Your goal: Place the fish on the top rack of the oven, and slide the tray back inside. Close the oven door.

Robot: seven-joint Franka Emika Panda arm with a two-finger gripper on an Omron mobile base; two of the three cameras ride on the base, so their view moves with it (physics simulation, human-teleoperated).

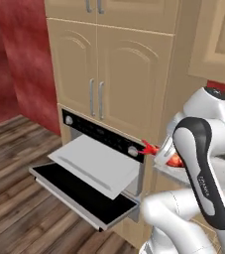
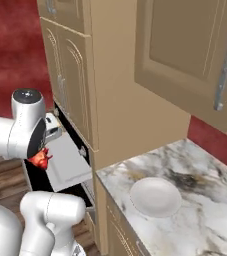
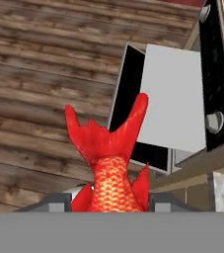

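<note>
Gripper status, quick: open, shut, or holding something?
Gripper: shut on the fish, tail pointing away from the hand, out to the side of the pulled-out tray.

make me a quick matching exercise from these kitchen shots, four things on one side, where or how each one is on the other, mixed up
Things:
1. fish
2. tray
3. oven door
4. white plate

States:
A. folded down open, black glass facing up
B. on the marble counter, nothing on it
C. held between the gripper fingers, tail pointing away
D. pulled out of the oven over the door, bare

Pairs: 1-C, 2-D, 3-A, 4-B
</note>
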